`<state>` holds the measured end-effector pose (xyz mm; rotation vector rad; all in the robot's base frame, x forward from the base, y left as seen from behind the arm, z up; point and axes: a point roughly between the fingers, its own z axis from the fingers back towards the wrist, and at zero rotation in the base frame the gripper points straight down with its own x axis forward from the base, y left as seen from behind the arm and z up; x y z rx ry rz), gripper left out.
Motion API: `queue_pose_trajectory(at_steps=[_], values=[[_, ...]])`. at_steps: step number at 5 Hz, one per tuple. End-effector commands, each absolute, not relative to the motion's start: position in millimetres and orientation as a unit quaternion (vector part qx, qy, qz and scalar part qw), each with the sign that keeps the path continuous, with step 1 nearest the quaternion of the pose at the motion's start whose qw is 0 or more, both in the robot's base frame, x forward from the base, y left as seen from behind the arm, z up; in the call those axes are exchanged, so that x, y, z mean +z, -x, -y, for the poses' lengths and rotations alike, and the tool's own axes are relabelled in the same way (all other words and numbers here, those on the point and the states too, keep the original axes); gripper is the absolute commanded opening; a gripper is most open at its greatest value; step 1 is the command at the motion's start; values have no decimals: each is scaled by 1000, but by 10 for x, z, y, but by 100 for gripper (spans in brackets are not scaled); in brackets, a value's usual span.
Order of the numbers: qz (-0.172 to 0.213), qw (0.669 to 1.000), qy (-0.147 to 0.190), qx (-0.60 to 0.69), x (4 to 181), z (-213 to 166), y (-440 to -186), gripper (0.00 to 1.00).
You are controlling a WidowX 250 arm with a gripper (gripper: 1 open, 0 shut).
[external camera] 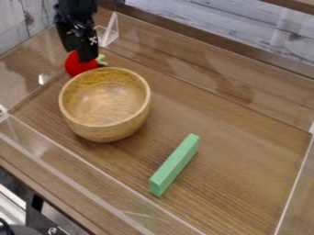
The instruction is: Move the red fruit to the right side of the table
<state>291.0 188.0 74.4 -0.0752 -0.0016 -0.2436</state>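
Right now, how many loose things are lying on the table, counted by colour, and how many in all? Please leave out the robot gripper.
Red: 1, the red fruit, partly hidden under the gripper
Light wood: 1, the wooden bowl
Green: 1, the green block
Total: 3 things on the table
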Motion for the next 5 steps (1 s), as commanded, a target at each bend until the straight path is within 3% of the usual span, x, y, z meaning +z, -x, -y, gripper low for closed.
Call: queue_pose_trajectory(at_steps=[1, 3, 4, 5], values=[[26, 989, 20, -141, 863, -2037, -3012, 100], [30, 991, 26, -128, 593, -2158, -3079, 100], [32, 993, 27, -106, 492, -2131, -3143, 0], [38, 995, 34, -85, 431, -2092, -3200, 0]])
